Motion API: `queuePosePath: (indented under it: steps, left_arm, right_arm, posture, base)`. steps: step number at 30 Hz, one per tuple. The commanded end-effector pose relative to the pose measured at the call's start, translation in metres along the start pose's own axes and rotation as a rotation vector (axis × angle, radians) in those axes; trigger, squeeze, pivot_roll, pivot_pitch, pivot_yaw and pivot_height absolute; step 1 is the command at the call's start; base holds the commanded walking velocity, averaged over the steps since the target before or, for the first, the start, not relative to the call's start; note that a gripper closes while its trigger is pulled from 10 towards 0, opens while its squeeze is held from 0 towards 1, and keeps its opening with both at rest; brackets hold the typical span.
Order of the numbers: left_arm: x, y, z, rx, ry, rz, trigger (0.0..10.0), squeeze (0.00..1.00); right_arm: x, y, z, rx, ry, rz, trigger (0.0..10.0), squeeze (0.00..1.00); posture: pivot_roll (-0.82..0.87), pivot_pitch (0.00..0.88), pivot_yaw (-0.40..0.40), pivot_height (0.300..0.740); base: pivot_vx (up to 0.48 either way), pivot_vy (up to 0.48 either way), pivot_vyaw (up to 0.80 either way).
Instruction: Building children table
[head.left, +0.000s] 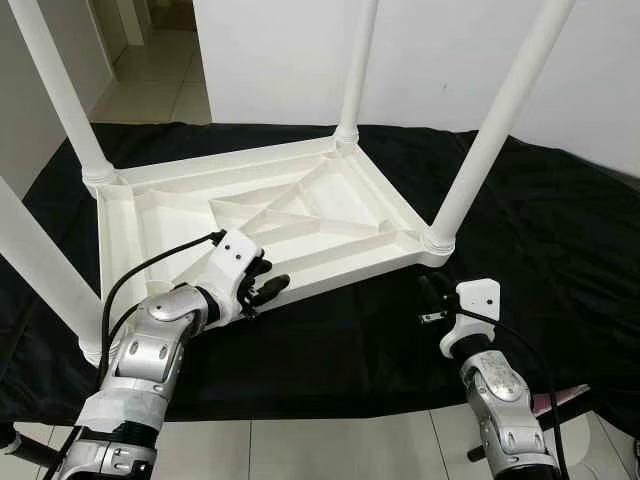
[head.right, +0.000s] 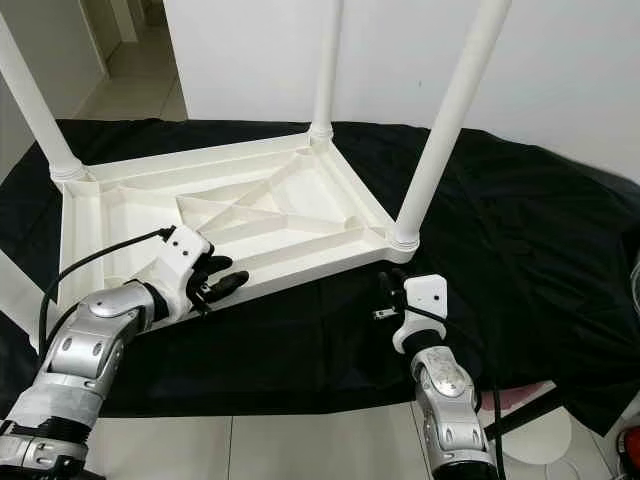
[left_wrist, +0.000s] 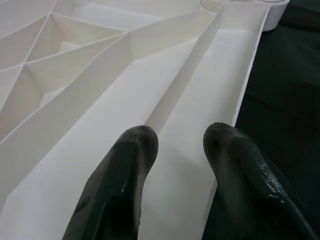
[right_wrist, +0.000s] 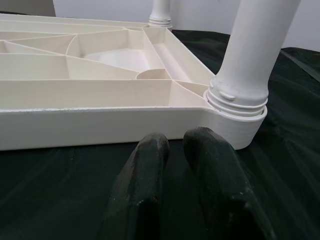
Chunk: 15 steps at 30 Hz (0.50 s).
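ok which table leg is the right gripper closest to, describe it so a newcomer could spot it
Start at the white tabletop lying upside down on the black cloth, its legs pointing up. The leg stands in the near corner on the robot's right, screwed into a ringed socket. Unlike the others, it has the right gripper just in front of its base.

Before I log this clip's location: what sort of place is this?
Probably a room in a home: pale tiled floor, plain white wall and a doorway to a tiled hallway. A black cloth covers the work table under an upturned white plastic table.
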<state>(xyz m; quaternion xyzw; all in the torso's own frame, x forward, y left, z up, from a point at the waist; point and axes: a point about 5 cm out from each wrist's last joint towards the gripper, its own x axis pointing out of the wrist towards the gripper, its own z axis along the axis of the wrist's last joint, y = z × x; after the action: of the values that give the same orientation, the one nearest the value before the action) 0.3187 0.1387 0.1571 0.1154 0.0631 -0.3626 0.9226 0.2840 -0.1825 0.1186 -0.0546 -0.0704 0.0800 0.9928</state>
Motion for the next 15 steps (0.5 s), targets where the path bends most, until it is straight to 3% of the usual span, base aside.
queuePosePath:
  steps: [1, 6, 11, 15]
  left_arm:
    - [-0.003, -0.014, -0.004, -0.012, 0.016, -0.221, 10.0, 0.00]
    - [-0.003, -0.018, -0.007, -0.012, 0.029, -0.240, 10.0, 0.00]
    - [-0.004, -0.025, -0.023, 0.054, 0.136, -0.271, 10.0, 0.00]
    - [-0.003, -0.025, -0.027, 0.074, 0.167, -0.256, 10.0, 0.00]
  right_arm:
    - [0.000, 0.002, 0.000, -0.012, -0.004, 0.016, 10.0, 0.00]
    - [-0.001, 0.003, 0.000, -0.013, -0.004, 0.023, 10.0, 0.00]
    - [-0.001, 0.005, -0.001, -0.018, 0.004, 0.041, 10.0, 0.00]
    - [-0.001, 0.006, -0.001, -0.019, 0.006, 0.042, 10.0, 0.00]
  posture:
    - [0.04, 0.048, -0.020, 0.740]
    - [0.04, 0.043, -0.023, 0.740]
    - [0.04, 0.041, -0.023, 0.740]
    - [0.04, 0.040, -0.019, 0.740]
  base:
    - [0.000, 0.000, 0.00]
    - [0.000, 0.000, 0.00]
    - [0.000, 0.000, 0.00]
    - [0.000, 0.000, 0.00]
